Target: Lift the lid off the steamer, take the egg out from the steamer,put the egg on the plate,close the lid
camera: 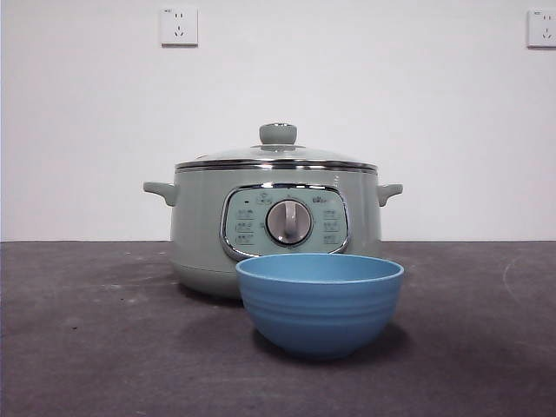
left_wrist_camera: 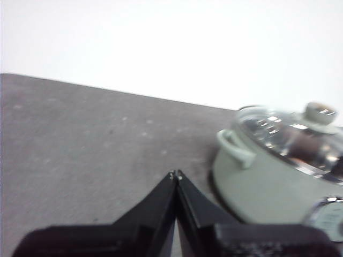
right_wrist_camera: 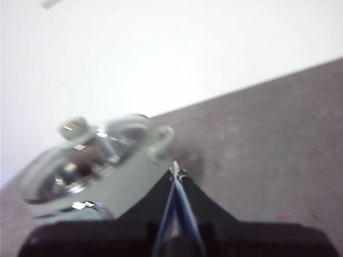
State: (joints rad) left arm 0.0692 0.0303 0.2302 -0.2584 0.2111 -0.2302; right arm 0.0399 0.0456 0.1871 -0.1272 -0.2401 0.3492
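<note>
Lid [camera: 278,153] on the steamer [camera: 200,234], plate [camera: 320,302] just in front
Left gripper [left_wrist_camera: 176,174] and right gripper [right_wrist_camera: 176,172] wait beside it over the table [camera: 87,347], fingers pressed together, holding nothing

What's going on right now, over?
Left gripper and right gripper shut, empty, off the steamer. Lid on. Plate in front. Egg unseen.

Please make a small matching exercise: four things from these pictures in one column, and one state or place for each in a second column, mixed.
1. clear glass lid with green knob
2. deep blue ridged bowl
3. sage-green electric steamer pot
4. left gripper

a. shut, holding nothing
b. in front of the pot
c. resting on the pot
d. behind the bowl, closed

Pairs: 1-c, 2-b, 3-d, 4-a
</note>
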